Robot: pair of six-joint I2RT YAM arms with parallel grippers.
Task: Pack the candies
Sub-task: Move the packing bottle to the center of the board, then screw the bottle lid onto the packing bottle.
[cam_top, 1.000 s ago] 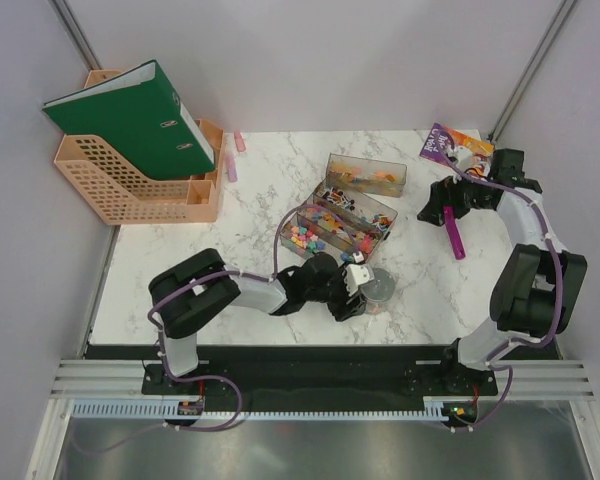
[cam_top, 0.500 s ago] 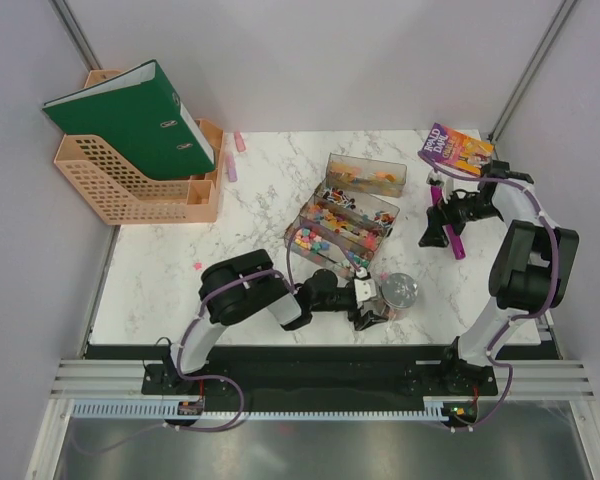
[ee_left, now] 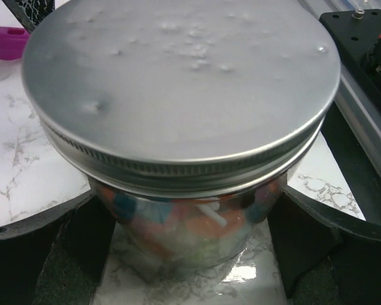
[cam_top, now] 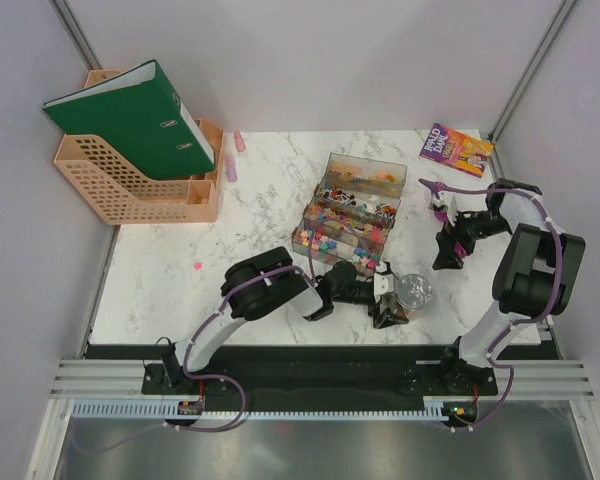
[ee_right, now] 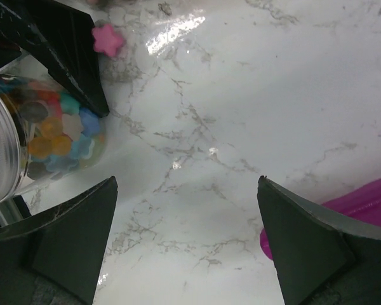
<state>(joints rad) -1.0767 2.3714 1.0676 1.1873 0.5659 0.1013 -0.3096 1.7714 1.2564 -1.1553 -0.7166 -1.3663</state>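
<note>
The candies fill four clear trays mid-table. More candies fill a small clear jar with a metal lid. My left gripper is open around that jar at the table's front right, one jaw on each side of the glass. My right gripper is open and empty over bare marble, just right of the jar. The purple scoop lies on the table by its right finger. A loose pink star candy lies near the jar.
A purple book lies at the back right. An orange file rack with a green binder stands at the back left. Two pink items lie beside it. A single pink candy lies at front left.
My left gripper has slid right along the front edge with the jar. My right gripper has moved from the scoop's far end toward the front, closer to the jar.
</note>
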